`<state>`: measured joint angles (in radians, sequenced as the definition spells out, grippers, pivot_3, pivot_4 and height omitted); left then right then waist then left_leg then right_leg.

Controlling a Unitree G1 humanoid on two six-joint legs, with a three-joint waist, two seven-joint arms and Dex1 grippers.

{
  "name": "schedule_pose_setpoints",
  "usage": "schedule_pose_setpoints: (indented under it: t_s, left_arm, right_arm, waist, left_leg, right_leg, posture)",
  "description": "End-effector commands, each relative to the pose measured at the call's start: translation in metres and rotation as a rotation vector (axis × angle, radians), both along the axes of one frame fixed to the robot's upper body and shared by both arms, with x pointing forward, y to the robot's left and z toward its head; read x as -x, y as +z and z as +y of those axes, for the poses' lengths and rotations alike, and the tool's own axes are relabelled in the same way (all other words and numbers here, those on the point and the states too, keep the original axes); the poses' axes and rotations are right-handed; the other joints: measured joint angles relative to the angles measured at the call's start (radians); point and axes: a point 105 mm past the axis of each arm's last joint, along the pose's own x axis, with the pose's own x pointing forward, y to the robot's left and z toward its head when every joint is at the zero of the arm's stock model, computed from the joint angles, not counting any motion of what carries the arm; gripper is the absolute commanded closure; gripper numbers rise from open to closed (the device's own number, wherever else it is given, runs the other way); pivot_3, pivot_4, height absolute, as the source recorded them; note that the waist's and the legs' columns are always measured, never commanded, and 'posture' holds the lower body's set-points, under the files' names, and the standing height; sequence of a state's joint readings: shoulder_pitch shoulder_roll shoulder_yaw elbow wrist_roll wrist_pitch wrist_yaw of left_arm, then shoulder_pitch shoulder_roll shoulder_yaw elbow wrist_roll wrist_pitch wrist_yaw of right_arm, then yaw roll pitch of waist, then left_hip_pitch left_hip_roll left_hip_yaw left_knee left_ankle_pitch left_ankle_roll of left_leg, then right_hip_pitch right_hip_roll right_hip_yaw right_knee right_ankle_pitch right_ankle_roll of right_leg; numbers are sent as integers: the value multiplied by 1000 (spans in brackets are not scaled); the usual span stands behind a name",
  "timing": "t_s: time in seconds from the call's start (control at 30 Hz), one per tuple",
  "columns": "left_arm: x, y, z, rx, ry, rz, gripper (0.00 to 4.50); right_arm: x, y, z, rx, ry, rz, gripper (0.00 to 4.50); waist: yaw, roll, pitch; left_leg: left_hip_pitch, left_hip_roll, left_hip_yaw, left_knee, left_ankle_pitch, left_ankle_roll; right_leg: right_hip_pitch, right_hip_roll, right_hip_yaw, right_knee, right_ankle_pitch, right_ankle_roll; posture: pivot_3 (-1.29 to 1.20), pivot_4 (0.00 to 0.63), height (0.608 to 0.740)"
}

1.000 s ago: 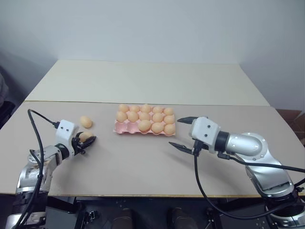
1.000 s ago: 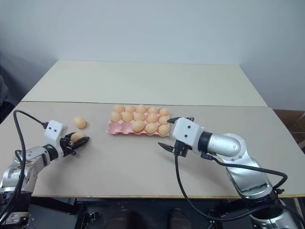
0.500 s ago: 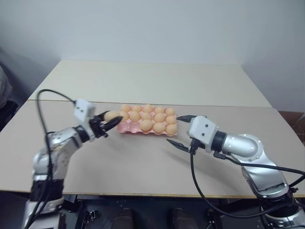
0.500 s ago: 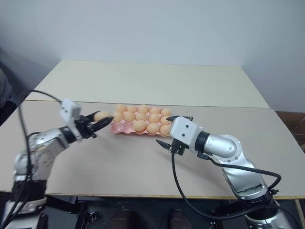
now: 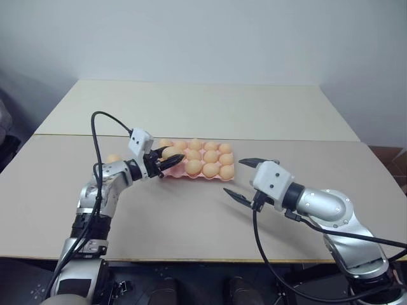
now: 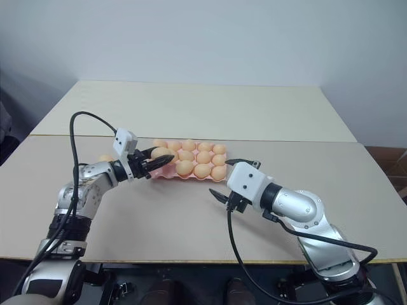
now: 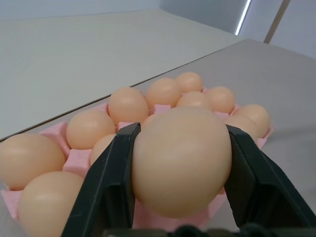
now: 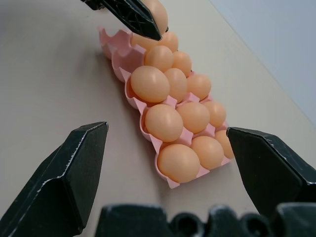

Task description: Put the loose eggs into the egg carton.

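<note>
left claw (image 5: 166, 159) clamped on an egg (image 7: 181, 159), i hover it at the near-left end of the egg carton (image 8: 148, 137); next, lower into a free cup. right claw (image 5: 245, 180) gapes empty.

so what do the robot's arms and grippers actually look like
Both arms are silver-grey metal with rounded joint housings and black bands at the joints. Each ends in a white, boxy wrist block carrying a gripper of two black, wedge-shaped fingers: the left gripper and the right gripper. A loose black cable loops from each wrist block back along its arm. No markings are readable.
</note>
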<state>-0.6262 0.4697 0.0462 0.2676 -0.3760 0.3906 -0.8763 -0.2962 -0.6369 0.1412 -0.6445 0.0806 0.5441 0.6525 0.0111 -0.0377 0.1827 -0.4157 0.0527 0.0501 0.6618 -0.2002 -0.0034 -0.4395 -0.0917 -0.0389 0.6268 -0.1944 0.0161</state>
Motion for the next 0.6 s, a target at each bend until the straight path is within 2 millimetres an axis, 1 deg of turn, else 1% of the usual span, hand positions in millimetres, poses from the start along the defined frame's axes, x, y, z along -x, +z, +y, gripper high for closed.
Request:
schedule_pose_setpoints:
  t_s: [0.03,0.07,0.2,0.23,0.33,0.43,0.53,0.6]
  left_arm:
    - [0,6,-1,21,-16,-19,1721]
    - [0,6,0,21,-18,-17,1528]
    - [-3,5,5,31,14,-23,246]
    - [-3,5,6,27,17,-25,48]
    - [-2,2,8,1,21,-28,48]
    - [4,10,14,-2,36,-59,48]
    - [11,19,28,-37,83,-93,48]
    - [19,26,41,-60,134,-108,48]
  right_arm:
    - [2,14,-3,-6,-14,-61,0]
    - [2,15,-3,-5,-12,-63,0]
    - [0,17,-3,1,-8,-69,0]
    - [-1,16,-3,3,-7,-69,0]
    - [-1,16,-3,6,-5,-70,0]
    - [-2,17,-2,7,2,-72,0]
    - [-3,17,-1,8,10,-73,0]
    - [-3,16,0,9,18,-72,0]
  waist:
    - [0,0,0]
    - [-1,0,0]
    - [-1,0,0]
    - [0,0,0]
    - [0,0,0]
    - [-3,0,0]
    - [-6,0,0]
    - [-9,0,0]
  left_leg:
    - [0,0,0,0,0,0]
    - [0,0,0,0,0,0]
    - [0,0,0,0,0,0]
    - [0,0,0,0,0,0]
    - [0,0,0,0,0,0]
    - [0,0,0,0,0,0]
    - [0,0,0,0,0,0]
    - [0,0,-1,0,0,0]
  right_leg:
    - [0,0,0,0,0,0]
    - [0,0,0,0,0,0]
    - [0,0,0,0,0,0]
    - [0,0,0,0,0,0]
    - [0,0,0,0,0,0]
    - [0,0,0,0,0,0]
    - [0,0,0,0,0,0]
    - [-1,0,0,0,0,0]
  posture:
    - [0,150,740]
    - [0,150,740]
    - [0,150,740]
    - [0,150,740]
    - [0,150,740]
    - [0,150,740]
    - [0,150,740]
    - [0,150,740]
